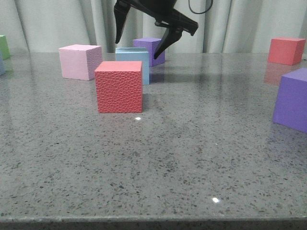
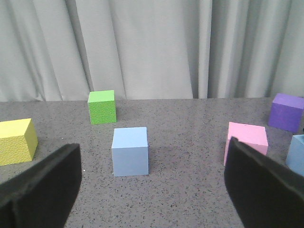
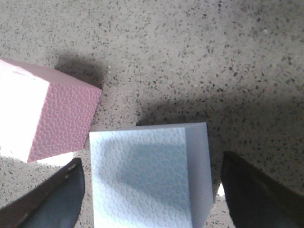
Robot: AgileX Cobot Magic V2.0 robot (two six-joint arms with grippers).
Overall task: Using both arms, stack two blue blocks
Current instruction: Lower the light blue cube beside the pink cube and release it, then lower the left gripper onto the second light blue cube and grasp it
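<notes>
One pale blue block stands behind the red cube, beside a pink cube. My right gripper hangs open just above it. In the right wrist view the same blue block lies between the dark fingers, with a gap on each side. In the left wrist view a second blue block stands alone on the table, ahead of my open left gripper, which holds nothing. That view also catches the first blue block at its edge. The left arm is outside the front view.
A red cube stands in front of the blue block, with a pink cube beside it and a purple cube behind. Another red cube and purple cube are at the right. Near the second blue block are a green cube and a yellow cube.
</notes>
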